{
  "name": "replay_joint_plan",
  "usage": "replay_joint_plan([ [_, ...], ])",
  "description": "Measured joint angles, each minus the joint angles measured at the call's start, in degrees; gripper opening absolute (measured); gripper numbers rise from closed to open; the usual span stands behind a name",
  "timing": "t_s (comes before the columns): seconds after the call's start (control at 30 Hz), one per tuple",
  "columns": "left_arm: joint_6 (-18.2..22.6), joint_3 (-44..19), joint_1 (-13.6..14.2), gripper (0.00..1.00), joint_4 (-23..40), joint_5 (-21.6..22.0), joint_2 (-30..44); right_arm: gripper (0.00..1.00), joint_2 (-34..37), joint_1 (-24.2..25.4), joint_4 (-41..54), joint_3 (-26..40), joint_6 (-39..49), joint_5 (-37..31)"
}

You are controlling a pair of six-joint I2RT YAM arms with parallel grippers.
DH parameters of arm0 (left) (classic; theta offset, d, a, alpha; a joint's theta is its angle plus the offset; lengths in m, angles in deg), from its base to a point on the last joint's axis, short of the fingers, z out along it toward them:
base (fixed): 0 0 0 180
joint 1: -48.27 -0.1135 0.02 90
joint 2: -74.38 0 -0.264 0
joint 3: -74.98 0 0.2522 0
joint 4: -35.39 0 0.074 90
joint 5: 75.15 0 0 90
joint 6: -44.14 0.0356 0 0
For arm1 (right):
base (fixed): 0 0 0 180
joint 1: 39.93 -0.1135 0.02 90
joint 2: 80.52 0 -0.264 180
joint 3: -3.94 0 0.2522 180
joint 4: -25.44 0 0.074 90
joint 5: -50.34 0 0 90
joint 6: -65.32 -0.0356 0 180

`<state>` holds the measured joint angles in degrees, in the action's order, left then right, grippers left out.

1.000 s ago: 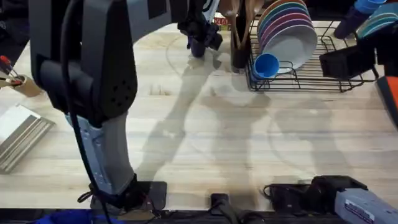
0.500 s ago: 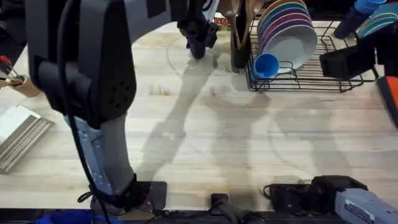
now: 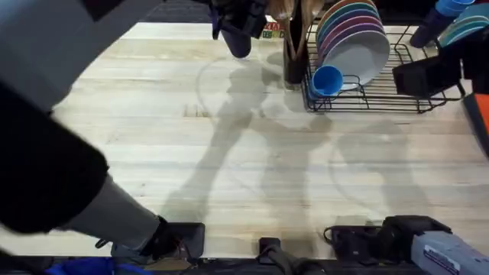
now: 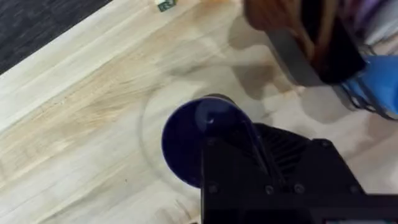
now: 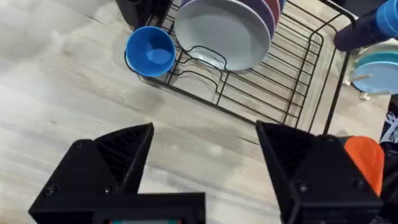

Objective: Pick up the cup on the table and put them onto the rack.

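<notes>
No legible writing anywhere in the views.

A white label (image 3: 445, 256) on the grey housing of the right arm's base carried dark print too small to read, and a small green tag (image 4: 166, 5) lying at the far edge of the pale wooden counter (image 3: 229, 153) bore light marks that could not be made out.

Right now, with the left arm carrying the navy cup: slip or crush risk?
The navy cup looks like smooth, thin plastic, so it is probably light and rigid but somewhat slippery. The left tool seems to grip the rim and wall, so the cup may tilt. Crushing seems unlikely.
</notes>
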<state>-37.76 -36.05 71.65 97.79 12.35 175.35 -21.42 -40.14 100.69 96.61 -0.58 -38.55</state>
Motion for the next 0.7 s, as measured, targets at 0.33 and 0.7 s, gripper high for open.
replay_joint_plan([
  [0.33, 0.00, 0.00, 9.43, 0.041, 5.11, 4.28, -4.93, 0.996, 0.00, 0.00, 0.00, 0.00, 0.02, 0.00],
  [0.7, -0.01, 0.00, 13.13, 0.041, 6.52, 5.29, -5.95, 0.996, 0.02, 0.00, 0.00, 0.00, 0.00, 0.00],
])
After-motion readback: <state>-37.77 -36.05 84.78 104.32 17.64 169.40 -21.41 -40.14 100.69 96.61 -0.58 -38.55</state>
